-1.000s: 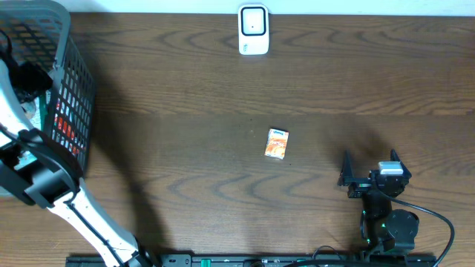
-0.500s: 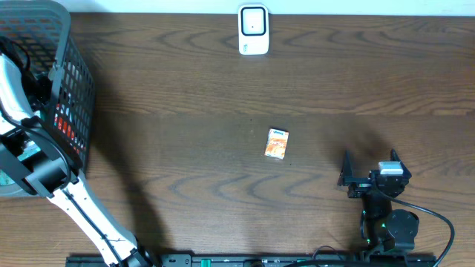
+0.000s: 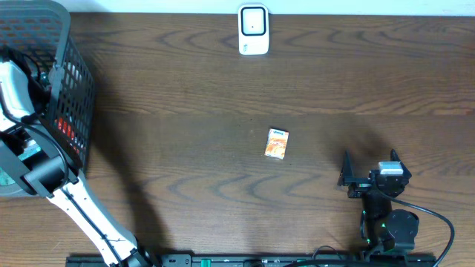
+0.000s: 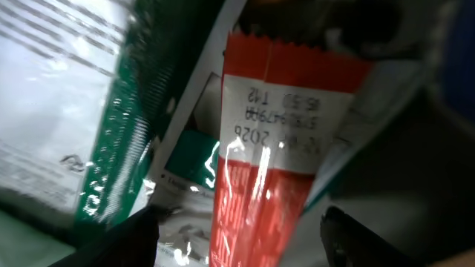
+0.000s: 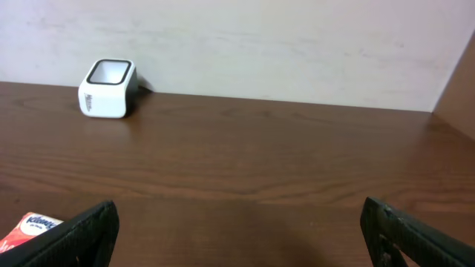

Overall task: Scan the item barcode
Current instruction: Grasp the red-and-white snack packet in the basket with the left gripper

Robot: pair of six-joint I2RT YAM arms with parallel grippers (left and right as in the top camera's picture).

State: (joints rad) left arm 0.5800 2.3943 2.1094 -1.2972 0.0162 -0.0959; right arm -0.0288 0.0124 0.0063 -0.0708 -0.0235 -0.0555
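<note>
The dark brown wooden table (image 3: pixel 185 89) lies under the right gripper (image 3: pixel 369 159), whose jaws are spread wide with nothing between them. The grey slotted plastic basket (image 3: pixel 74 96) surrounds the left gripper (image 4: pixel 237 233), which reaches down inside it. Its jaws stand apart, one dark fingertip on each side of a red foil packet (image 4: pixel 274 148) with printed date codes. I cannot tell whether either fingertip touches the packet. A green-and-white plastic bag (image 4: pixel 111 111) lies just outside the left-hand fingertip. The white box-shaped scanner (image 3: pixel 253 30) stands far ahead of the right jaws, off to their left. A small orange-and-white tissue pack (image 3: pixel 276 144) lies nearer, ahead of them and left.
</note>
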